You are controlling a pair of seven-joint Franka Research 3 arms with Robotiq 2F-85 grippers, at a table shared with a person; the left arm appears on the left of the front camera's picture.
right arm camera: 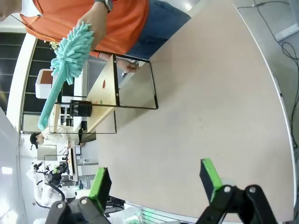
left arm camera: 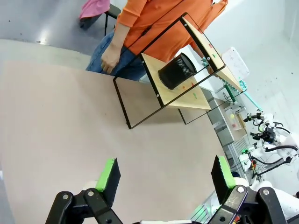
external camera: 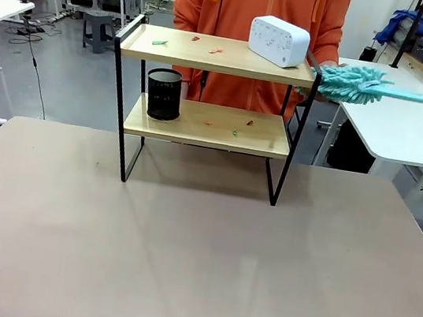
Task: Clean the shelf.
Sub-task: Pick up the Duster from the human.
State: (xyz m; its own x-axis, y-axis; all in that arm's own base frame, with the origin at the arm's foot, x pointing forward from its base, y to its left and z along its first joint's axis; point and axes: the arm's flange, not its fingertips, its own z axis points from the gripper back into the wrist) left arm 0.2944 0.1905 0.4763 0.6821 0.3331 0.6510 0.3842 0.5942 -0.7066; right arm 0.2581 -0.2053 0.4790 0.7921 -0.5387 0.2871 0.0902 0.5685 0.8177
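Shelf (external camera: 211,53) carries scraps (external camera: 160,41); teal duster (external camera: 350,84) at its end; left gripper (left arm camera: 166,173), right gripper (right arm camera: 155,181) spread empty.

Far beyond the left claw (left arm camera: 165,171), scraps (left arm camera: 194,94) on the shelf (left arm camera: 150,67) are too small to identify; the person's (left arm camera: 154,28) head is cut off by the top edge

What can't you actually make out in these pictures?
- Front view: the coloured scraps on the shelf are too small to identify.
- Front view: the black mesh cup has a dark wall that hides any contents.
- Front view: the marks on the white box are too small to read.
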